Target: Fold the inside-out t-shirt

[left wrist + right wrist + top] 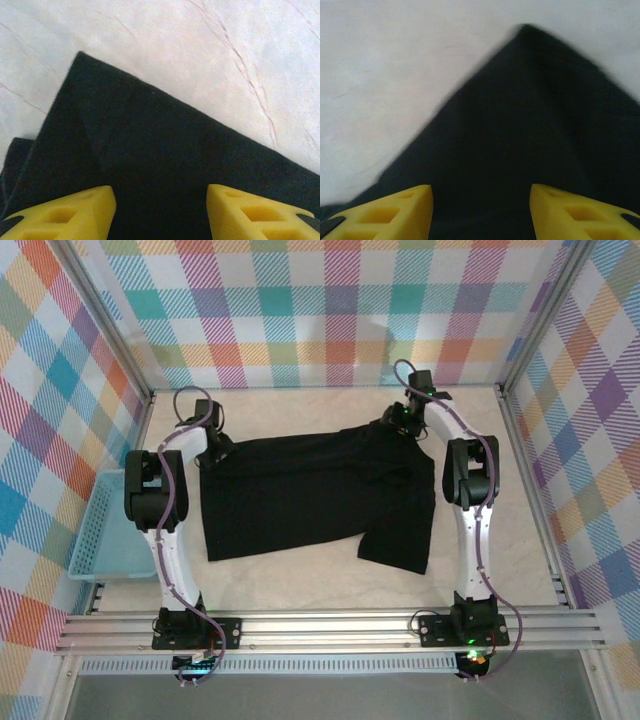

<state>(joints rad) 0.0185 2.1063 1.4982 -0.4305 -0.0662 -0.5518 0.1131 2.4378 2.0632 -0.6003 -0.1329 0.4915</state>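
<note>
The inside-out t-shirt (310, 490) lies spread flat across the middle of the table, plain black, with one sleeve reaching toward the near right. My left gripper (215, 448) hovers over the shirt's far left corner. In the left wrist view that gripper (160, 195) is open, its yellow fingers (75, 215) wide apart above the t-shirt (150, 150), and a folded corner points away. My right gripper (400, 423) is over the far right corner. In the right wrist view it (480, 192) is open too, and nothing is pinched between its yellow fingers (580, 212) above the t-shirt (530, 125).
A light blue basket (100, 530) sits on the table at its left edge beside the left arm. Bare cream table (300, 405) shows behind the shirt and a strip in front of it. Checked walls close in three sides, and a metal rail (330, 625) runs along the near edge.
</note>
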